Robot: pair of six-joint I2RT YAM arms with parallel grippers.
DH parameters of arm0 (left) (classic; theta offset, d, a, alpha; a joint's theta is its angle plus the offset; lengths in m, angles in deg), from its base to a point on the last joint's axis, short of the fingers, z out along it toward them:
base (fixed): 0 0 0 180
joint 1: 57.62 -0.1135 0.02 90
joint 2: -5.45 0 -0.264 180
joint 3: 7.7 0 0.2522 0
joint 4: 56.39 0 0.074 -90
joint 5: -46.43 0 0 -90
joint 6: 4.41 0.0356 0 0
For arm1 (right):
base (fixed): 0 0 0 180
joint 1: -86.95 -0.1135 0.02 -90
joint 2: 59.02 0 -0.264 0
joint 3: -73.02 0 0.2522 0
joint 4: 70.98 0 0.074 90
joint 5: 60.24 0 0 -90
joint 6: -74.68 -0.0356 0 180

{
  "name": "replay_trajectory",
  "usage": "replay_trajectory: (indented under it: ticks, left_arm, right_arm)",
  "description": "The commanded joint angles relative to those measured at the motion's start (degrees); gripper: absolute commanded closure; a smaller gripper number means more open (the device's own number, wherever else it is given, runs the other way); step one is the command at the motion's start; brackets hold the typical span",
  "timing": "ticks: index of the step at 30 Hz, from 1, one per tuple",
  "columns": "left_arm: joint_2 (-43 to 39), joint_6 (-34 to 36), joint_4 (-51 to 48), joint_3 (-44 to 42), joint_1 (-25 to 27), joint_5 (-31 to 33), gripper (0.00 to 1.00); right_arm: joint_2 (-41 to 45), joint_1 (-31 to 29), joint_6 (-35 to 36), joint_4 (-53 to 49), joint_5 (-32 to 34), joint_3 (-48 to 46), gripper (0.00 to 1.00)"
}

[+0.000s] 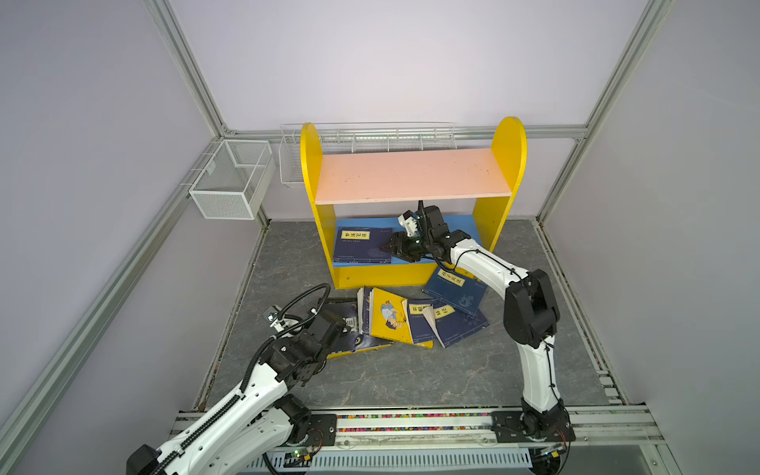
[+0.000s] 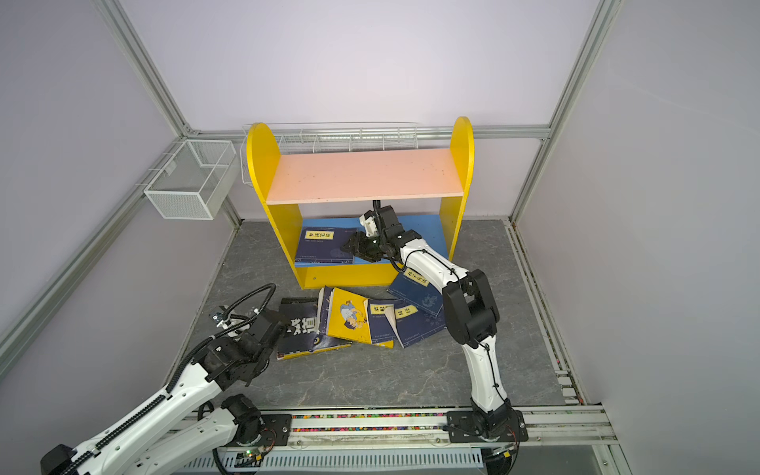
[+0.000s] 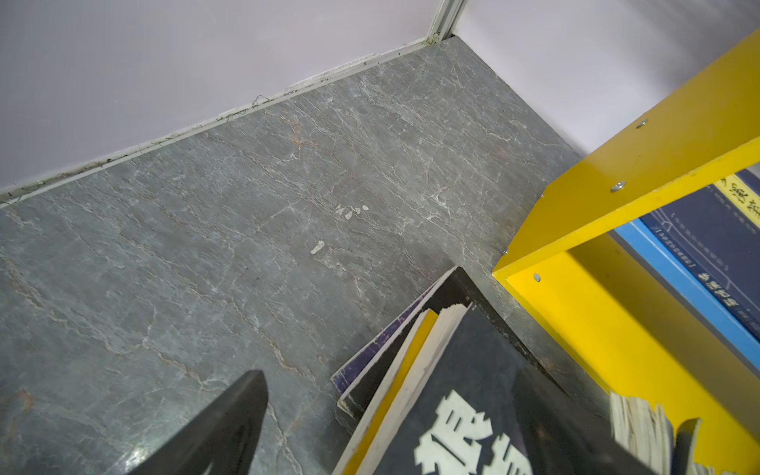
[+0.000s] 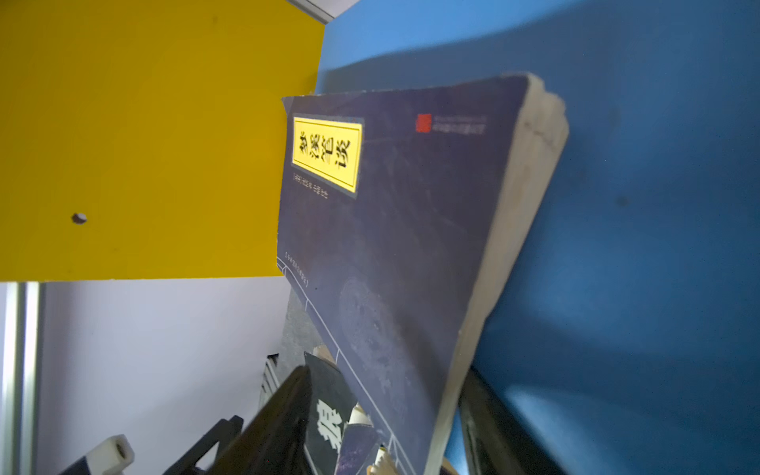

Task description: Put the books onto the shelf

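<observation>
The shelf (image 1: 411, 174) (image 2: 362, 174) has yellow sides, a pink upper board and a blue lower board (image 4: 617, 205). One navy book (image 1: 362, 244) (image 2: 325, 246) (image 4: 390, 205) with a yellow label lies flat on the blue board. My right gripper (image 1: 388, 246) (image 2: 349, 244) (image 4: 386, 370) reaches under the pink board, open, a finger on each side of that book's right edge. Several books lie heaped on the floor before the shelf, among them a yellow one (image 1: 388, 314) (image 2: 347, 314) and a dark one (image 2: 300, 329) (image 3: 493, 390). My left gripper (image 1: 341, 325) (image 3: 473, 399) is open over the dark book.
A white mesh basket (image 1: 230, 177) hangs on the left wall and a wire rack (image 1: 370, 135) runs behind the shelf. Walls close in on three sides. The arms' rail (image 1: 411, 423) lines the front. Bare grey floor (image 3: 246, 226) lies left of the pile.
</observation>
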Motion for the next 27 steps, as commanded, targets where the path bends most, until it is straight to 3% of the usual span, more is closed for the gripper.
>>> replay_trajectory:
  ticks: [1,4,10,13,18,22,27]
  left_arm:
    - [0.82,1.82,0.89,1.85,-0.24,-0.06,0.06]
    - [1.51,5.76,3.9,2.15,-0.24,-1.02,0.05]
    - [3.8,17.14,14.82,2.34,0.14,-5.08,0.05]
    - [7.01,22.2,20.95,3.01,2.56,-6.38,0.04]
    - [16.69,34.79,31.38,8.68,9.33,-8.41,0.04]
    - [24.97,44.73,38.19,14.09,13.29,-16.09,0.05]
    - [37.63,51.99,42.61,23.23,14.49,-31.33,0.04]
  right_arm:
    - [2.43,-0.14,4.82,-8.52,11.54,-1.05,0.34]
    - [7.1,-0.36,7.34,-6.69,15.88,-5.72,0.34]
    - [25.68,-0.12,7.91,1.68,21.91,-27.51,0.34]
    - [34.51,1.96,0.83,1.22,23.11,-38.99,0.34]
    - [46.98,9.07,-17.24,-0.46,23.44,-59.08,0.34]
    - [51.73,16.44,-22.28,1.03,20.88,-67.5,0.34]
    - [48.62,23.16,-16.98,0.42,15.15,-66.36,0.37]
